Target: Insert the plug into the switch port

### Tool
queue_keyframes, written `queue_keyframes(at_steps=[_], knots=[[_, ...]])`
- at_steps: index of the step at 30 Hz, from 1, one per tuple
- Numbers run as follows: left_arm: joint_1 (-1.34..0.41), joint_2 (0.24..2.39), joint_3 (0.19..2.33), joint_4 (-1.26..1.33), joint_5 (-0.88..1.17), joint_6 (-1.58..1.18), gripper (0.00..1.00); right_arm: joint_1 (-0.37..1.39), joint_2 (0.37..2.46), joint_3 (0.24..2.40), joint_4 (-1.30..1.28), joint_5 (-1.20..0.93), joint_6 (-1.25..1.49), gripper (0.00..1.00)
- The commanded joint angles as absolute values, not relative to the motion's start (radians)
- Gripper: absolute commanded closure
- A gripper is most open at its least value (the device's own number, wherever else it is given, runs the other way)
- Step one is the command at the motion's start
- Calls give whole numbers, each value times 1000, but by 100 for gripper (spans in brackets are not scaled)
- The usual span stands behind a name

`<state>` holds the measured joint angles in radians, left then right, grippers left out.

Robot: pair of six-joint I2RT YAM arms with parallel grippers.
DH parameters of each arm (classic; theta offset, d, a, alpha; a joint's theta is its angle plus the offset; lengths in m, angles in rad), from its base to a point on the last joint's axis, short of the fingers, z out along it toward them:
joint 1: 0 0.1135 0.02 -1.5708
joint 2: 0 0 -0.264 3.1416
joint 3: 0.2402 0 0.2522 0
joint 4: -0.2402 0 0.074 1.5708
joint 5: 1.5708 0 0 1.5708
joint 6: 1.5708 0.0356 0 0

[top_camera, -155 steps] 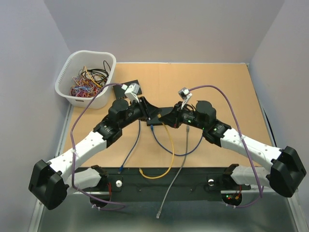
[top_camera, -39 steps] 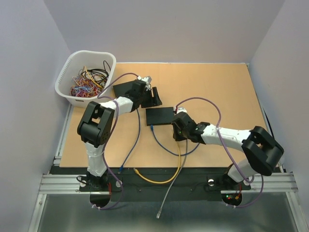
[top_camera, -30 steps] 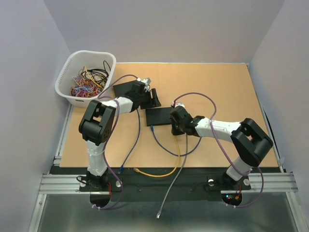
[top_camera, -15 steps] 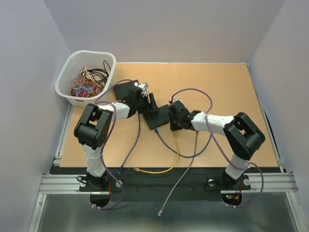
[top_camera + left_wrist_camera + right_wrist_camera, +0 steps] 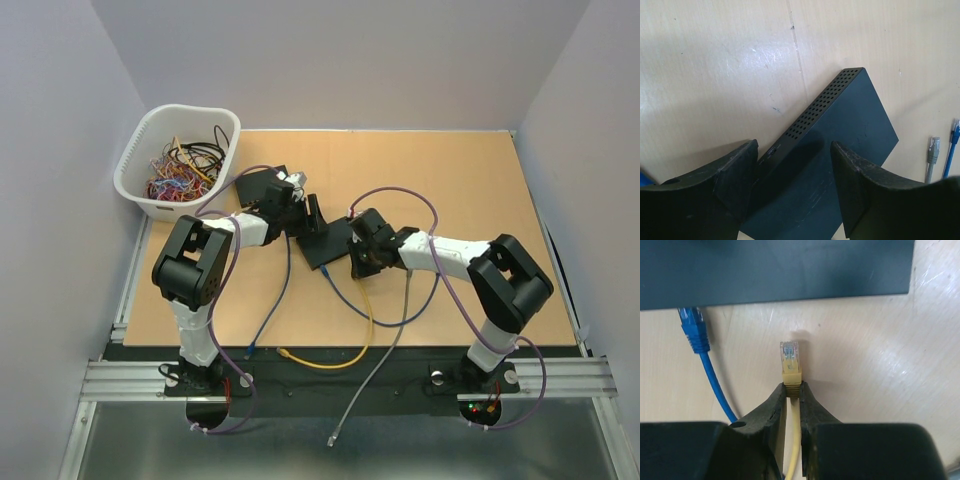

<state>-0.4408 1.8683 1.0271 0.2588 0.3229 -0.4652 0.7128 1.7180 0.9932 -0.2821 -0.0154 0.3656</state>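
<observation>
The right hand (image 5: 792, 390) is clamped on the yellow cable just behind the plug (image 5: 790, 357). The plug's clear tip points at the near edge of the switch (image 5: 775, 270), with a strip of bare desk (image 5: 865, 350) between the two. A blue plug (image 5: 694, 327) lies just to the plug's left, close against that same edge. The left hand (image 5: 794, 150) is spread wide over one end of the switch. Whether it presses down or only hovers cannot be told. The step looks like the final approach. The ports do not show in the right wrist view, so the plug should first be matched to a port's height and squared to that face, and only then pushed straight in. The grip is thin and sits behind the boot, so a skewed push would likely bend the plug aside. The left hand should brace the switch, or it may slide back. Pass clear of the blue plug.
</observation>
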Motion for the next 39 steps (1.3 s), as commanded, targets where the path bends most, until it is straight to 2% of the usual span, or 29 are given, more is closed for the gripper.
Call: queue_keyframes(at_steps=[1,39], knots=[[-440,1813,999,236,324,-468,29,729,1693,1072,-377,-63,337,100],[-443,1721,874,282,356,-451,30,784,1925,1361,-549,77,318,100]])
